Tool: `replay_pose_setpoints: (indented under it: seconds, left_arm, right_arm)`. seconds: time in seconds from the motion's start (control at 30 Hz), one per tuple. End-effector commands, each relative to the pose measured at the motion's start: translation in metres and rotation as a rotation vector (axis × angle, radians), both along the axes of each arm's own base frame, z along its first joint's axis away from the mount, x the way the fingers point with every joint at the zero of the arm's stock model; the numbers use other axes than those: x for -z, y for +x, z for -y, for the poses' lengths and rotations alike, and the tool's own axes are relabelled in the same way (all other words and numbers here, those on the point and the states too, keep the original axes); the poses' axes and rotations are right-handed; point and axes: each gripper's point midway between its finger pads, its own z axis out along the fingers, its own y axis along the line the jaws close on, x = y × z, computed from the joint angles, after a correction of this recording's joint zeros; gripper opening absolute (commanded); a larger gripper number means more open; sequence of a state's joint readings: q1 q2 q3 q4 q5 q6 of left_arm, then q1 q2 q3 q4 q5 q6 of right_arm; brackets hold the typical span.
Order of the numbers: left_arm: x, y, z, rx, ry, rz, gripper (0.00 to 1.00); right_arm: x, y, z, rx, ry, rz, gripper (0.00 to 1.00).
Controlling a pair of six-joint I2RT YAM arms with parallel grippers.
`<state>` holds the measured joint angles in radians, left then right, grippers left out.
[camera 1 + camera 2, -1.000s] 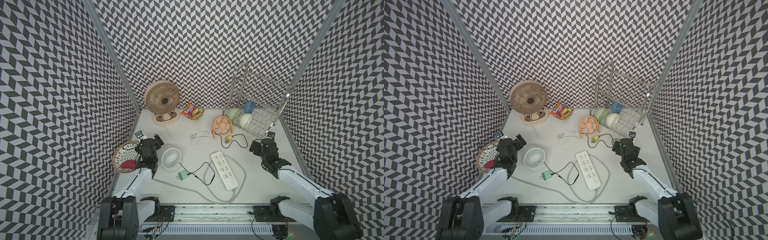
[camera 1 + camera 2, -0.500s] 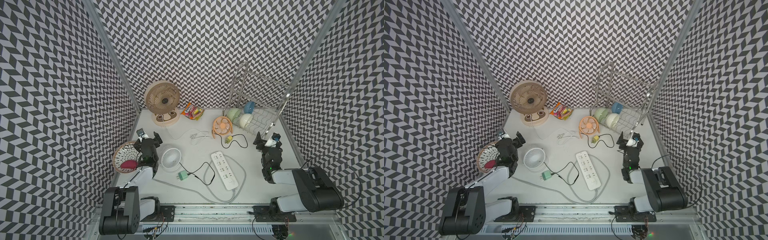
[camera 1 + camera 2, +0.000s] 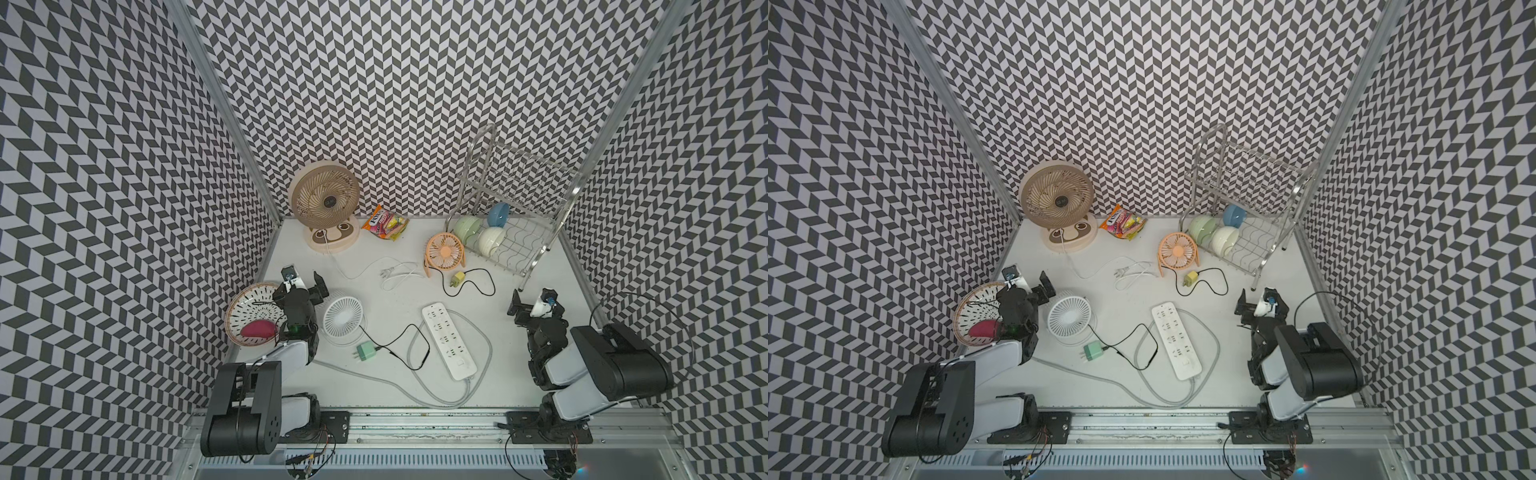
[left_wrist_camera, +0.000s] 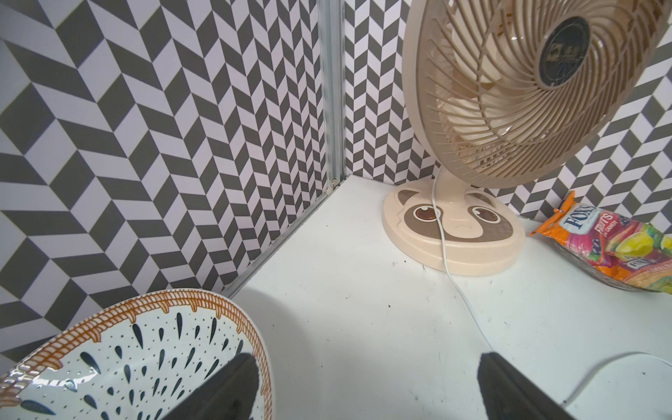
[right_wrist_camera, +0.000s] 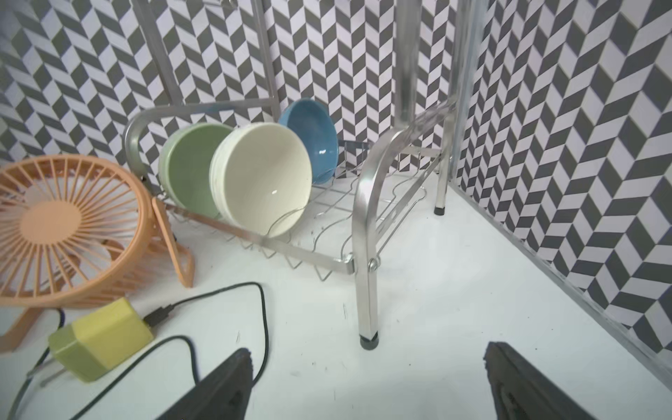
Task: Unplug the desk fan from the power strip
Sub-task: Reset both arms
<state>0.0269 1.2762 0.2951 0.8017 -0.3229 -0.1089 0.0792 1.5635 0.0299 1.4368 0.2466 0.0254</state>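
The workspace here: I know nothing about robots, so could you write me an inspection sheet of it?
Surface: white table, faint marks.
Job's things: power strip lies flat, no plug seen in its sockets; white fan has its green plug lying loose on the table, apart from the strip.
Clutter: beige fan, orange fan, candy bag, dish rack with bowls, patterned plate.
Grippers: left gripper and right gripper open, holding nothing.
Cables: grey cable loops around the strip; black cable joins white fan and green plug.
Surroundings: chevron-patterned walls.
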Motion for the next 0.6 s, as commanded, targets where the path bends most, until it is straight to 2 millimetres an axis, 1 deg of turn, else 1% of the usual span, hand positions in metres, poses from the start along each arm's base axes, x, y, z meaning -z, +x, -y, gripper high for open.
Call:
replay_pose_setpoints:
  seconds: [0.0,0.07,0.1,0.2,0.3,0.33,0.37,0.4,0.43,0.47,0.5,0.57]
  left_arm:
    - [-0.018,0.007,0.007,0.057,0.027,0.082,1.00]
    - [-0.017,0.007,0.013,0.080,-0.007,0.128,1.00]
    - [-0.018,0.006,0.018,0.109,-0.008,0.157,1.00]
    - [-0.011,0.009,0.028,0.144,0.017,0.157,1.00]
    - [-0.005,-0.001,0.029,0.149,0.038,0.222,1.00]
    - [0.005,0.002,0.029,0.145,0.038,0.179,1.00]
    - [0.011,0.009,0.028,0.131,0.016,0.121,1.00]
    - [0.006,0.014,0.026,0.104,0.025,0.125,1.00]
    - [0.002,0.012,0.027,0.089,0.054,0.149,1.00]
    - [0.005,0.010,0.032,0.097,0.068,0.141,1.00]
    - [0.009,0.013,0.033,0.103,0.064,0.113,1.00]
    - [0.006,0.014,0.034,0.109,0.063,0.125,1.00]
  right_arm:
    - [-0.052,0.012,-0.004,-0.036,0.014,0.171,0.98]
    - [-0.055,0.014,0.003,-0.010,0.034,0.197,0.97]
    - [-0.054,0.016,0.002,-0.016,0.033,0.196,0.97]
    - [-0.048,0.020,0.001,-0.027,0.027,0.165,0.98]
    - [-0.045,0.025,0.001,-0.033,0.032,0.129,0.98]
    - [-0.047,0.026,0.002,-0.029,0.036,0.140,0.99]
    - [-0.046,0.026,0.002,-0.028,0.039,0.139,0.99]
    - [-0.046,0.027,0.002,-0.030,0.037,0.136,0.99]
    - [-0.044,0.029,0.002,-0.030,0.034,0.123,0.99]
    - [-0.043,0.030,0.002,-0.031,0.035,0.114,0.99]
    - [-0.043,0.031,0.002,-0.025,0.036,0.113,0.99]
    - [-0.043,0.032,0.003,-0.022,0.038,0.113,1.00]
